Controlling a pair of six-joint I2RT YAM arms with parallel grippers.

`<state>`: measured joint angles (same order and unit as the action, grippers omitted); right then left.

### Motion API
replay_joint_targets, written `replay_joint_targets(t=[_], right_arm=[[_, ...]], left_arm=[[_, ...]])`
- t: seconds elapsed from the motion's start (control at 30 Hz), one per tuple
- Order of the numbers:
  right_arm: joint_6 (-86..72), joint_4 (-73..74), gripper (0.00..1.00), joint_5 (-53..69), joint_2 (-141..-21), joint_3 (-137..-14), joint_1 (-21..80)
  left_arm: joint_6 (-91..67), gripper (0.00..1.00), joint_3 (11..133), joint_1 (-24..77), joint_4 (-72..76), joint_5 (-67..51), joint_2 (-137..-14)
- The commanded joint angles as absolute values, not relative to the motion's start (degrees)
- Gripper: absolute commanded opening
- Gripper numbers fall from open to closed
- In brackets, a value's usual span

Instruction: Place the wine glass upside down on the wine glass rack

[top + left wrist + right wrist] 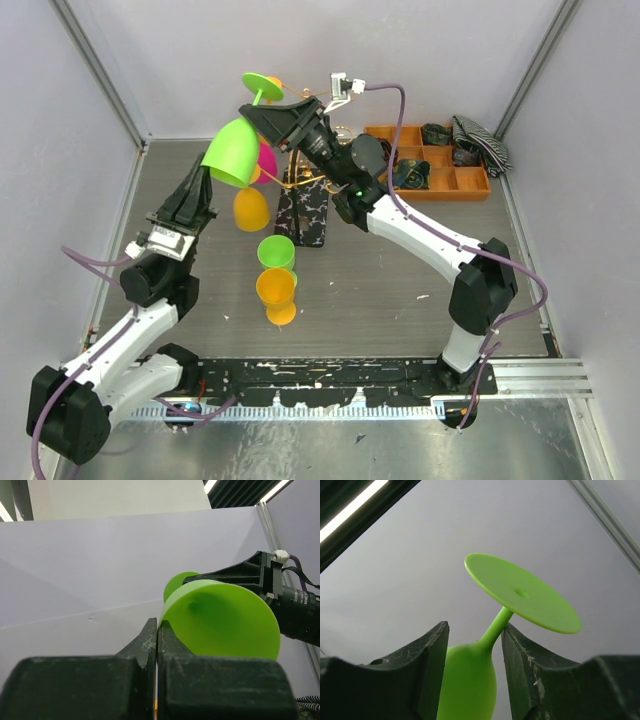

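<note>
L jaws are pinched shut on the bowl rim of the green wine glass (232, 152), carrying it in mid-air, tilted, w/ the foot up toward 1 o'clock. R jaws stand apart either side of the stem just under the foot, a gap on each side, not gripping. The glass hangs approx. 10 o'clock from the wine glass rack (303, 215), which stands on the tabletop (400, 270). A pink glass (268, 162) & an orange glass (250, 210) sit at the rack's 9 o'clock side.

Plain pale walls (400, 50); grey brushed tabletop (380, 290); overhead, perhaps a strip light (347, 515)
</note>
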<state>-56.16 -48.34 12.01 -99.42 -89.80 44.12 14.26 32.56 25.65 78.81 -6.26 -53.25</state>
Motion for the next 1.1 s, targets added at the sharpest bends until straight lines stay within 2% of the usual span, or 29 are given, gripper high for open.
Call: replay_joint_targets(t=[0.0,0.17,0.4,0.57,0.63,0.77,1.07], right_arm=[[-57.58,-51.62,0.50,14.64,-98.71,-92.49,43.86],[-57.59,-51.50,0.43,15.19,-98.24,-91.94,43.79],[-56.83,-50.32,0.22,15.23,-97.95,-91.93,43.81],[-55.44,-48.81,0.09,14.79,-97.63,-91.93,43.80],[-53.59,-47.27,0.02,14.64,-97.13,-92.22,43.85],[-47.50,-42.32,0.01,12.58,-94.98,-92.31,43.72],[-29.33,-28.67,0.01,2.84,-87.69,-92.30,41.17]], left_arm=[[14.23,0.00,33.21,25.88,81.92,-5.01,-53.72],[14.15,0.00,33.62,25.96,81.97,-4.34,-54.30],[15.02,0.00,33.97,26.49,81.92,-3.34,-55.43],[15.11,0.06,33.84,27.10,81.91,-3.89,-56.31],[15.19,0.13,33.41,27.24,81.91,-4.31,-56.25],[15.21,0.32,31.39,27.27,79.87,-5.66,-54.76],[15.05,0.44,23.01,27.69,68.83,-5.27,-45.48]])
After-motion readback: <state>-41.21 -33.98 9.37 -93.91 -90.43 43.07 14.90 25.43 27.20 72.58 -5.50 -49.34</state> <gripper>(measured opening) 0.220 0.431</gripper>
